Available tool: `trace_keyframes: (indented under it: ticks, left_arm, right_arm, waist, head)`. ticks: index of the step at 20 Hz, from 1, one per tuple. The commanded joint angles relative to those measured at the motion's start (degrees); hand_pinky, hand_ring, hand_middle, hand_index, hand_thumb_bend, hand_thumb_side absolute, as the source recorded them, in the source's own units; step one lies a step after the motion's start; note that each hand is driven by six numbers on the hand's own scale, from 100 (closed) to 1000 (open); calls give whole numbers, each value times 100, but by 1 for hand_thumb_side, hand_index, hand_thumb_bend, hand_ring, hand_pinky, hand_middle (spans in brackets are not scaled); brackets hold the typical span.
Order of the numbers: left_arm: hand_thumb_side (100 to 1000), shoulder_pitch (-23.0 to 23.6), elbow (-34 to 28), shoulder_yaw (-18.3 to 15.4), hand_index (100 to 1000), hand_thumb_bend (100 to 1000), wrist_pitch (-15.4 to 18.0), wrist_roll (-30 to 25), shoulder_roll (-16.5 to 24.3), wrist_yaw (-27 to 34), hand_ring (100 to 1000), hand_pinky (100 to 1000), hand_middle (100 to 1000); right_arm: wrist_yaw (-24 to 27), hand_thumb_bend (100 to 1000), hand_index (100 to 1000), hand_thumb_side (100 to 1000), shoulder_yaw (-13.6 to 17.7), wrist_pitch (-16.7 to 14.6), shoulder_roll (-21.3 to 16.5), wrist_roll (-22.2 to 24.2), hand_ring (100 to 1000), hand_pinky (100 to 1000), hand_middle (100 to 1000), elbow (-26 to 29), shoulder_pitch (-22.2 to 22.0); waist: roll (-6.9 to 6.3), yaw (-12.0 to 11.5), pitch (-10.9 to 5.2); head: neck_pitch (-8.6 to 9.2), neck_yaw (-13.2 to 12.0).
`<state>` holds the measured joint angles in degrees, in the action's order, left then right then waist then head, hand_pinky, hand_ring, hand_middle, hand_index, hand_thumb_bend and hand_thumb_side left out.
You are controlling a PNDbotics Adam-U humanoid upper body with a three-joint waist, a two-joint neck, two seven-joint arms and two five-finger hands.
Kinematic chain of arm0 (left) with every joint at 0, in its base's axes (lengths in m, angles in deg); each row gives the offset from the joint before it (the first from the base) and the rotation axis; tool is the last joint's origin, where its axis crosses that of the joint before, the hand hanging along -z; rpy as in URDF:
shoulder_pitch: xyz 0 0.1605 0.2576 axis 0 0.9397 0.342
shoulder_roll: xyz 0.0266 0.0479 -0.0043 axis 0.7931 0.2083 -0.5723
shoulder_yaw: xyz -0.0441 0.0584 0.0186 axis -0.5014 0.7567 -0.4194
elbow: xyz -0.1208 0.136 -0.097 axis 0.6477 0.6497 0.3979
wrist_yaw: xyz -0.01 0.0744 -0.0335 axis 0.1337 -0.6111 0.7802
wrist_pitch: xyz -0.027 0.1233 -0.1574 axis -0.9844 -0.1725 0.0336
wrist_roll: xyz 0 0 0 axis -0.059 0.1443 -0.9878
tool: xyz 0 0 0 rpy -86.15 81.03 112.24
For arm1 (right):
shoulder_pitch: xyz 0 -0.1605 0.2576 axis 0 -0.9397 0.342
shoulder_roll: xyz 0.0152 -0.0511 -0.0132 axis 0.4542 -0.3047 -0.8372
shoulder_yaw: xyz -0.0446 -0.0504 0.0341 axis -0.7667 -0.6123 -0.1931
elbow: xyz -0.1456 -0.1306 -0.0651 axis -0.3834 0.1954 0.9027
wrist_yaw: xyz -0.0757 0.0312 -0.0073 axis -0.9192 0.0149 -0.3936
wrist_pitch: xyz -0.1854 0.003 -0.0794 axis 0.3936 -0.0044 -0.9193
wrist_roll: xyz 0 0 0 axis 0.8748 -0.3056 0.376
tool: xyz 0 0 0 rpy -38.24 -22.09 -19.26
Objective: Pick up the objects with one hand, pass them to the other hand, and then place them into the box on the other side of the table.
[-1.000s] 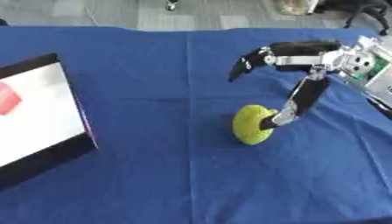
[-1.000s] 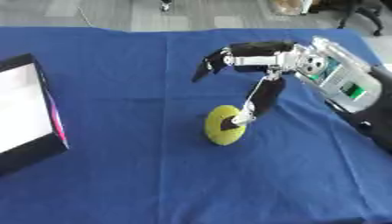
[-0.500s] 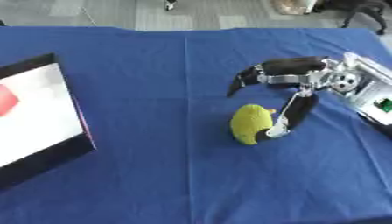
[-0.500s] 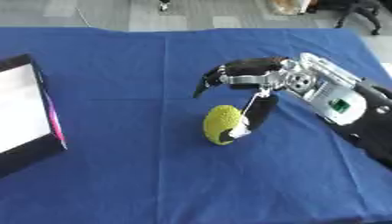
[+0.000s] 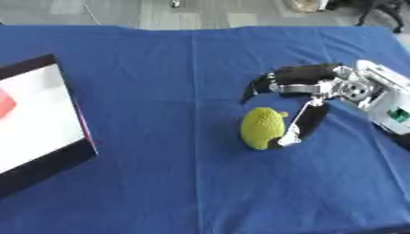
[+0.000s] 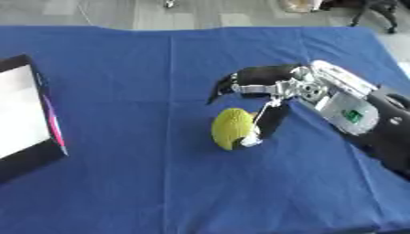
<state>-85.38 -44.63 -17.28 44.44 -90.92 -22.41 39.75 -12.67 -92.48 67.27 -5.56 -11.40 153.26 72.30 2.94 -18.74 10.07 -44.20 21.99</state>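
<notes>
right hand (image 5: pixel 320 91) over yellow-green fruit (image 5: pixel 261 128) mid-table on blue cloth (image 5: pixel 176 73). thumb down against fruit's right side, touching; fingers (image 5: pixel 276 80) arched above and behind it, not closed round it, hand spread. box (image 5: pixel 36 114) at left edge, black rim, white inside, red thing (image 5: pixel 5 104) in it. fruit well apart from box.

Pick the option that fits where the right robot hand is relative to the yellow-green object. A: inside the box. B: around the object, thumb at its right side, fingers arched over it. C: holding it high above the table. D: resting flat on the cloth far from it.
B: the right robot hand has its thumb against the right side of the object, which sits on the cloth.
</notes>
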Motion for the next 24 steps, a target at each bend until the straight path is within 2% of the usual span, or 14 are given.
trace_keyframes:
  ticks: [1,10,24]
  left_arm:
    - [749,-91,-84,-48,706,100,2,18,118,-8,886,972,607]
    - [750,-88,-89,-47,704,100,1,12,101,-26,886,971,607]
    - [745,-94,-110,-35,698,100,29,3,65,-53,887,974,607]
  right_arm:
    - [-154,533,873,358,121,68,-154,-11,877,871,837,83,1]
    - [-502,522,871,358,169,333,-137,-52,855,874,835,11,-47]
    - [-1163,496,862,353,71,340,15,-215,834,875,817,-824,61]
  waist:
    - [7,2,13]
    - [-8,-25,105]
    - [-9,-113,169]
  head:
    - [9,42]
    - [9,108]
    - [9,232]
